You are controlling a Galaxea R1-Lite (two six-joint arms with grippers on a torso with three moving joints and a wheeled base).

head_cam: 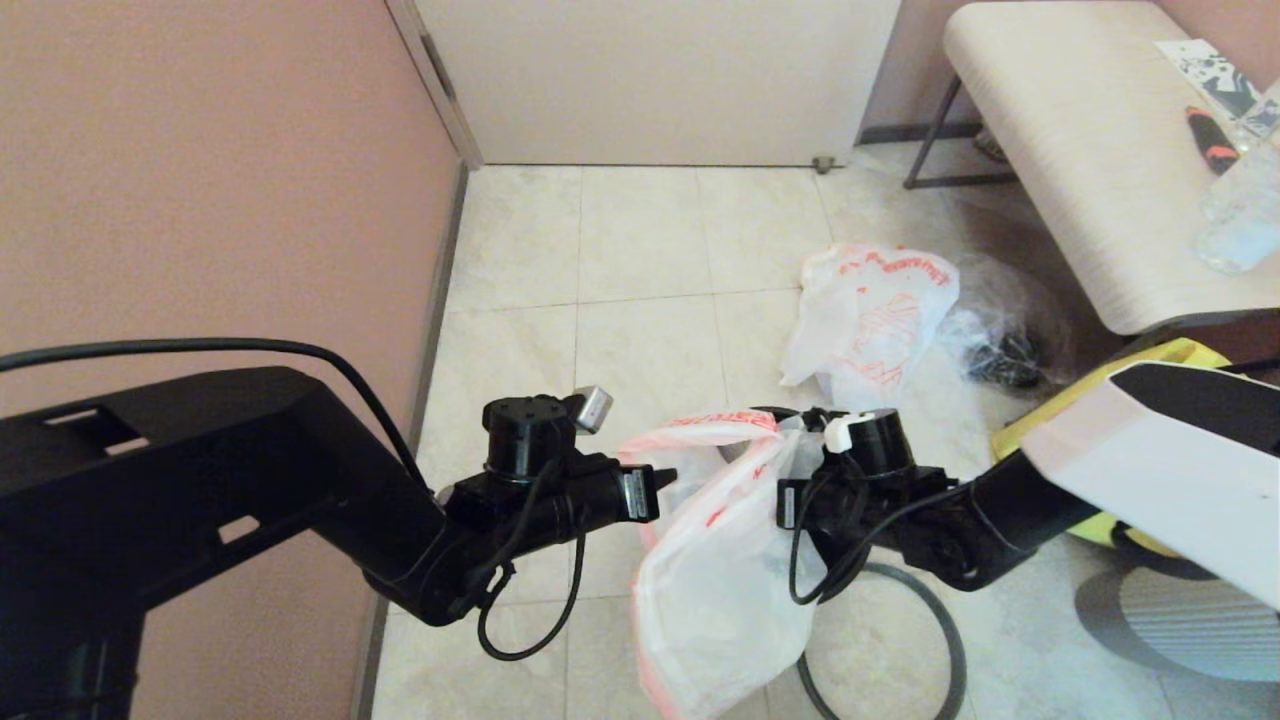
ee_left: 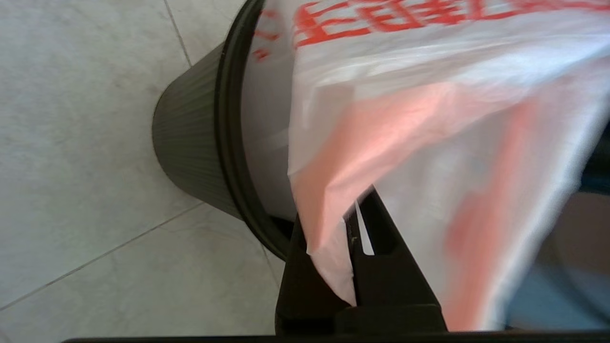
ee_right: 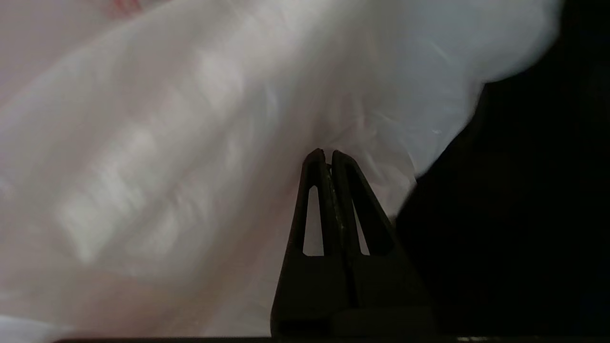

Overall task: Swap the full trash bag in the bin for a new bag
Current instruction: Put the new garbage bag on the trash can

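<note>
The new bag (head_cam: 715,570), limp white plastic with red-orange print, hangs stretched between my two grippers. My left gripper (head_cam: 668,477) is shut on its red-edged handle (ee_left: 329,247). My right gripper (ee_right: 329,152) is shut too, with the bag's film (ee_right: 190,143) puckered at its tips; in the head view the bag hides its fingers. The black bin (ee_left: 190,143) stands on the floor just under the bag, and the bag hides it in the head view. The full trash bag (head_cam: 870,320), lumpy and white, lies on the tiles farther back.
A thin dark hoop (head_cam: 945,630) lies on the floor under my right arm. A clear bag of dark items (head_cam: 1005,350) and a yellow tote (head_cam: 1100,395) sit to the right, under a white bench (head_cam: 1080,150). The pink wall (head_cam: 200,200) runs close along the left.
</note>
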